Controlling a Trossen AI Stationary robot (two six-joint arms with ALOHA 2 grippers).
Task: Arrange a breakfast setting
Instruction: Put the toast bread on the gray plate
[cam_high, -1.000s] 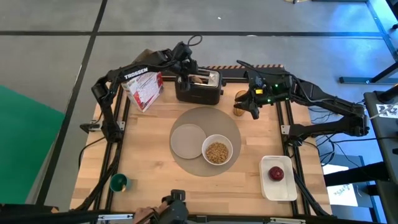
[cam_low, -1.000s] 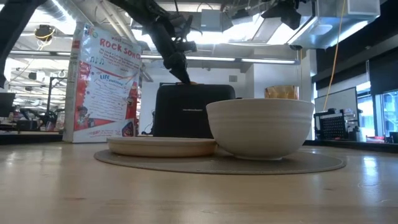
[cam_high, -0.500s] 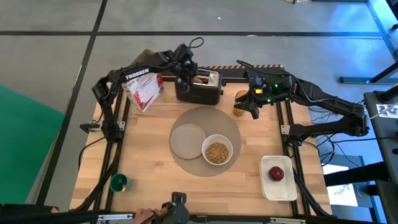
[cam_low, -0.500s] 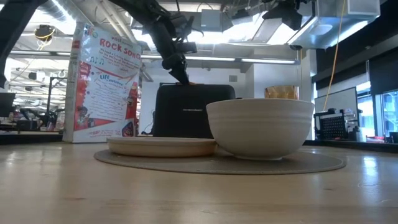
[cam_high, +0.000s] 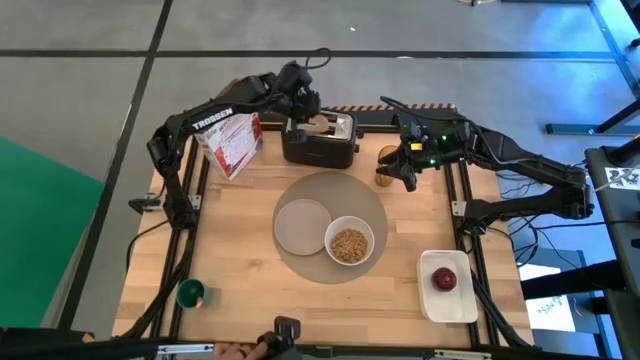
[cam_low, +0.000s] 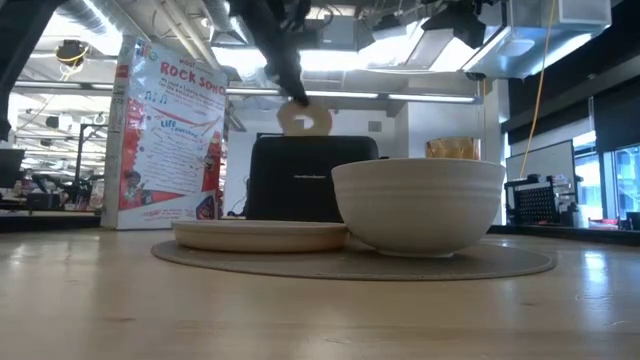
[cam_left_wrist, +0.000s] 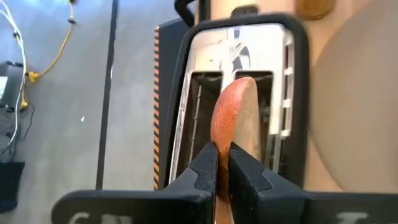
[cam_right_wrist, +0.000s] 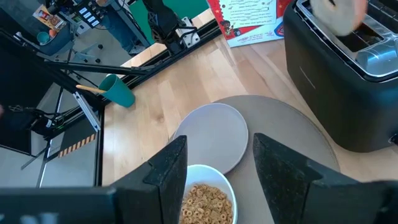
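Beyond my wooden table (cam_high: 240, 210) lies grey floor and, seen from table height, a bright workshop with ceiling lights. At the table's far edge, near its middle, stands a black toaster (cam_high: 320, 140), and beside it toward the far left corner a red-and-white cereal box (cam_high: 230, 143). My left pincer (cam_high: 296, 122) is over the toaster, its fingers (cam_left_wrist: 205, 168) pressed together on the ring-shaped bread (cam_left_wrist: 236, 124), which hangs upright just above the slots, clear of the toaster's top in the low view (cam_low: 304, 120).

My right pincer (cam_high: 396, 170) is near the far right part of the table, high above the level of the amber translucent cup (cam_high: 387, 166); it does not grip the cup, and my wrist view shows its fingers (cam_right_wrist: 165, 171) standing apart.

The large round grey mat (cam_high: 365, 200) lies in the middle of the table. On it sit the small grey plate (cam_high: 302, 226) and, touching the plate on the side toward the near right corner, the white bowl (cam_high: 349, 243) filled with cereal. The red apple (cam_high: 444, 279) rests on a white rectangular tray (cam_high: 455, 300) by the near right corner. A small green cup (cam_high: 190, 294) stands by the near left corner. At the near edge a person's hand (cam_high: 237, 350) just shows.
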